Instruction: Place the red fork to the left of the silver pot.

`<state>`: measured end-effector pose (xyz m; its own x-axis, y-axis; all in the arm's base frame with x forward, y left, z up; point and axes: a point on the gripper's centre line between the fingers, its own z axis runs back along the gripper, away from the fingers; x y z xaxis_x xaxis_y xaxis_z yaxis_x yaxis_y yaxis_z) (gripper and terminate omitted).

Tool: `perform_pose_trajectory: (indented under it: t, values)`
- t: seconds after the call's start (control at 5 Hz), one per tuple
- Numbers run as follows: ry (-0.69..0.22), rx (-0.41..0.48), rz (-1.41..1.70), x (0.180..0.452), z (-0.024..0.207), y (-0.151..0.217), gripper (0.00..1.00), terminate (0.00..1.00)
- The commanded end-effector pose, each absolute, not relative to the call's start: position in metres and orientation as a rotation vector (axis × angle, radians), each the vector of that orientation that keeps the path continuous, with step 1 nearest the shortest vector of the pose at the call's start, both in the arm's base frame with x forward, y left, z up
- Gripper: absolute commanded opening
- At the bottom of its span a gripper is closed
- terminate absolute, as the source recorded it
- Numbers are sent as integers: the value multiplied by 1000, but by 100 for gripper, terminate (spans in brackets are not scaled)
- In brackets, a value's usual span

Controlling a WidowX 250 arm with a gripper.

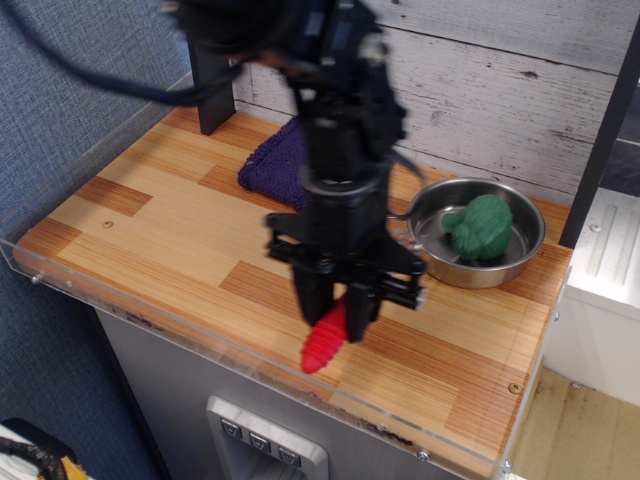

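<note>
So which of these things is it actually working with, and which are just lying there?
In the job:
red fork, gripped in the hand
silver pot

Just lying about:
green toy vegetable, inside the pot
purple cloth, at the back of the wooden table

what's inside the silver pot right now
A green lumpy toy vegetable sits inside the silver pot, toward its back right. The rest of the bottom shows bare steel. The arm covers the pot's handle, so that part cannot be seen.
</note>
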<state>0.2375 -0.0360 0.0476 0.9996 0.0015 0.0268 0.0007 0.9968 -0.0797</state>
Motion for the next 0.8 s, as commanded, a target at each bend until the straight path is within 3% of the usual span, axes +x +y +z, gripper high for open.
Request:
perform_pose_trajectory:
  t: [0.0, 0.6]
  values:
    - [-99, -91, 54, 228, 66, -24, 0, 0]
    - [38, -67, 30, 224, 51, -27, 0, 0]
